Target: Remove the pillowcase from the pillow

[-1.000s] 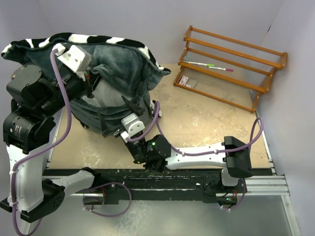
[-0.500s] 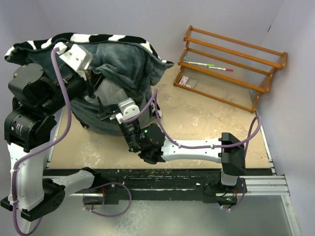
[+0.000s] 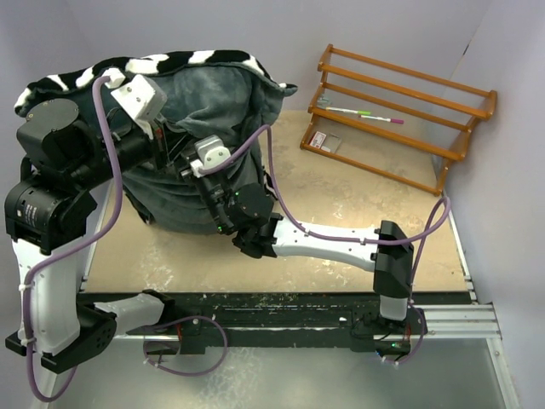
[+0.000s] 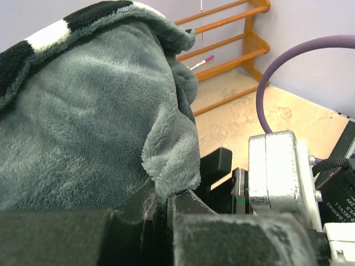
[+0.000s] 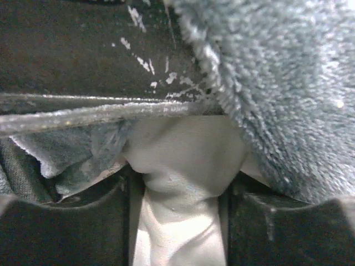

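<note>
The pillowcase [image 3: 213, 94] hangs as a dark grey plush mound with a zebra-striped upper rim, raised at the back left of the table. My left gripper [image 3: 164, 135] is shut on its grey edge; in the left wrist view the plush hem [image 4: 172, 166] is pinched between the closed jaws of that gripper [image 4: 166, 200]. My right gripper [image 3: 182, 165] reaches into the opening just below. In the right wrist view a fold of the white pillow [image 5: 177, 160] is squeezed in my right gripper [image 5: 177, 227], with grey plush [image 5: 277, 83] above it. From the top view the pillow is hidden inside the cover.
An orange wooden rack [image 3: 396, 115] with pens lies at the back right. The tan table top [image 3: 341, 213] stretches between it and the fabric. A purple cable [image 3: 271, 170] loops beside the right wrist. The right arm's upper arm crosses the near table edge.
My right gripper has moved up and left into the pillowcase opening and closed from wide open onto the white pillow. The left arm has held its grip and shifted the fabric slightly.
</note>
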### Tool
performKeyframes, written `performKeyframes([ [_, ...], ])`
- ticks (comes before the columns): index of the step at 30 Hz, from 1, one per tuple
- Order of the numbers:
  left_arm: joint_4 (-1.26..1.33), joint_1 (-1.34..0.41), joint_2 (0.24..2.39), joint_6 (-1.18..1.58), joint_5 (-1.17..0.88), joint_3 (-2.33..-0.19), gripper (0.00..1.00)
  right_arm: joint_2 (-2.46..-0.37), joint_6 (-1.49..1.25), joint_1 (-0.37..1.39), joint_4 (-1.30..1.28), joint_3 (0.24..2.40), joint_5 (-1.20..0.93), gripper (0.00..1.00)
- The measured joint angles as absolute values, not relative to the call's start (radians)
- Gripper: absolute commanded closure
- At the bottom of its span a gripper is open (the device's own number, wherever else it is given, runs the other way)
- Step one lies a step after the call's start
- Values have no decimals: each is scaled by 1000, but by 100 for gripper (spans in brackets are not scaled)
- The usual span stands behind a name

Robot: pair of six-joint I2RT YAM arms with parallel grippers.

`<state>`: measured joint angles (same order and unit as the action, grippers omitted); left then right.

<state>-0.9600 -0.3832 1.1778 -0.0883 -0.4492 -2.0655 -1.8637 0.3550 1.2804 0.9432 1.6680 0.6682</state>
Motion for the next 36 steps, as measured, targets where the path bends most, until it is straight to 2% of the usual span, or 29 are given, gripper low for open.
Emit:
performKeyframes([
  [1,-965,-382,1184,-88,-453,-2072,100,-1864,356,1280,943,1668,662,88],
  [2,-968,-381,1188,-88,-454,-2078,100,-1864,359,1279,944,1667,657,100],
  [15,-913,-383,1182,-151,-370,-2114,100,-1743,242,1279,1030,1447,532,100],
  [24,-847,-392,1230,-194,-310,-2117,100,-1698,86,1315,1110,1327,580,100],
  [36,-785,-428,1264,-347,-159,-2117,100,-1516,-45,1336,1193,1093,621,100],
])
